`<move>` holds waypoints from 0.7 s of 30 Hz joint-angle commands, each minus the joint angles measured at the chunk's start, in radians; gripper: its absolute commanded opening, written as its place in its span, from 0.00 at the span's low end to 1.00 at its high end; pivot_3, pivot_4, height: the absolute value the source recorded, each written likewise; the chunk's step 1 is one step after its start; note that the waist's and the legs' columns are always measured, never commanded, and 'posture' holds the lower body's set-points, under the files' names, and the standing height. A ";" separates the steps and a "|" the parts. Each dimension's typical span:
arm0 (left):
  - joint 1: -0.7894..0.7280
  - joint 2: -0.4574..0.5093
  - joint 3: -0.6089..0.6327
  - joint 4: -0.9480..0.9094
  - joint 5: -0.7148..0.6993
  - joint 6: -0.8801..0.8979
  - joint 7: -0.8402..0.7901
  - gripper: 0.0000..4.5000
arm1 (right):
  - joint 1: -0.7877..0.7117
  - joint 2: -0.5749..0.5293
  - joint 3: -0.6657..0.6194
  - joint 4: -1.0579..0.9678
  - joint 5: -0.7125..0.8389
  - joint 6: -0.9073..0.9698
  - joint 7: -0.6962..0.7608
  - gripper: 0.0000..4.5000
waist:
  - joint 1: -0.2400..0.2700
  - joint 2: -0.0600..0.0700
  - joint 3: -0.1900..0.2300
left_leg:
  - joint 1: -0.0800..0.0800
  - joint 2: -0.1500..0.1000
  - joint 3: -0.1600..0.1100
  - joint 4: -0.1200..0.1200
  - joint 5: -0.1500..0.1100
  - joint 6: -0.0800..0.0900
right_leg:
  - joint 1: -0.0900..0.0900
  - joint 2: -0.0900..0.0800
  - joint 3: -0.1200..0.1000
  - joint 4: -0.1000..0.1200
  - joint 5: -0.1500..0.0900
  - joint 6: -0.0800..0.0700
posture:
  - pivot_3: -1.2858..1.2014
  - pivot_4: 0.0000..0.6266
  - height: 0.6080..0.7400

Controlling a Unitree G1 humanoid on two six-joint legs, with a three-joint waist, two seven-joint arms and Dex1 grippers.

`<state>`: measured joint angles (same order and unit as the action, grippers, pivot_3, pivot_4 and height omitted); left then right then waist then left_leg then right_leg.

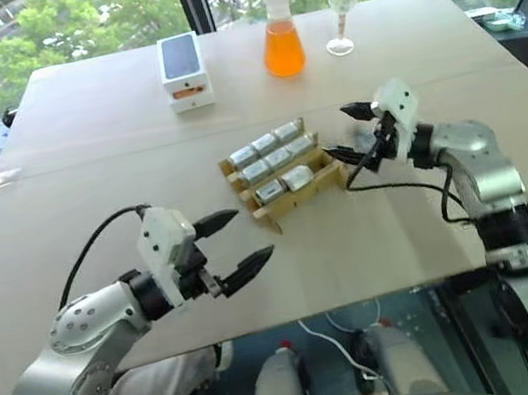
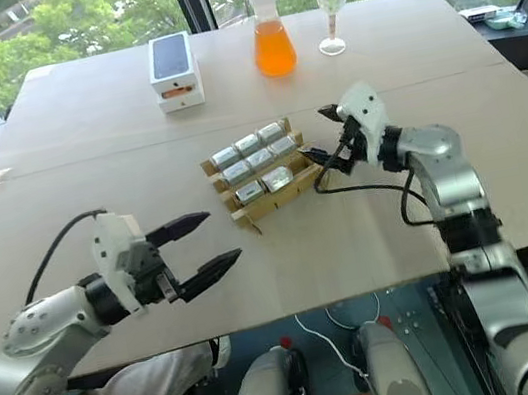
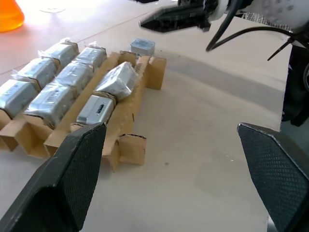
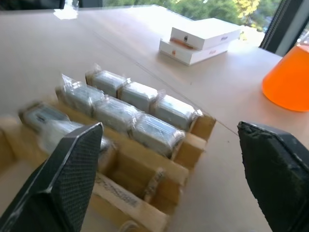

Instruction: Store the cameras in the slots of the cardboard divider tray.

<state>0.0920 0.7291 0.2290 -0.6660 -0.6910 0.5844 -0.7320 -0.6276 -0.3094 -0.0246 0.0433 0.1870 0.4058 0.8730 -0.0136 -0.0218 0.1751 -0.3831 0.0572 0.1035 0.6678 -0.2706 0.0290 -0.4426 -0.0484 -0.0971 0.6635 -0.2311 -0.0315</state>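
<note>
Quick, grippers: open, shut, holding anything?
Left gripper: jaws open, empty, short of the tray.
Right gripper: jaws open, empty, beside the tray.

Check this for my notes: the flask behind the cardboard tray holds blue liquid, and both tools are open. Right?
Not quite. The flask holds orange liquid, not blue, as the left eye view shows. It does stand behind the cardboard tray, and the left tool and right tool are both open.
</note>
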 commanded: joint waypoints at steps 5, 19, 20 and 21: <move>-0.028 -0.034 -0.017 0.010 0.028 -0.037 0.022 1.00 | 0.098 0.011 -0.007 -0.400 0.104 0.439 -0.212 0.99 | 0.004 0.000 0.000 | 0.000 -0.001 0.000 0.000 -0.002 0.004 | 0.000 0.001 0.000 0.000 0.000 0.001 | 0.52 0.24 1.00; -0.048 -0.036 -0.033 0.028 0.041 -0.042 0.011 1.00 | -0.014 -0.311 0.425 -0.297 -0.359 -0.246 -0.065 0.99 | 0.002 -0.001 0.000 | -0.001 0.001 0.000 0.001 -0.002 0.004 | -0.002 0.005 0.001 -0.001 -0.003 0.005 | 0.52 0.24 1.00; -0.047 -0.036 -0.032 0.027 0.041 -0.042 0.012 1.00 | -0.031 -0.306 0.441 -0.279 -0.379 -0.269 -0.060 0.99 | 0.003 -0.001 0.000 | -0.001 0.001 0.000 0.001 -0.002 0.003 | -0.002 0.005 0.001 -0.001 -0.003 0.005 | 0.52 0.24 1.00; -0.048 -0.036 -0.032 0.027 0.041 -0.042 0.012 1.00 | -0.045 -0.301 0.454 -0.263 -0.397 -0.289 -0.057 0.99 | 0.003 -0.002 0.000 | -0.001 0.001 0.000 0.001 -0.002 0.003 | -0.002 0.005 0.001 -0.001 -0.003 0.005 | 0.52 0.24 1.00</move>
<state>0.0505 0.6916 0.1885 -0.6215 -0.6507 0.5598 -0.7157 -0.6482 -0.6160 0.4201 -0.2222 -0.1792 0.1646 0.8090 -0.0109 -0.0234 0.1746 -0.3840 0.0581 0.1039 0.6686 -0.2721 0.0319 -0.4442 -0.0437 -0.0961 0.6625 -0.2338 -0.0269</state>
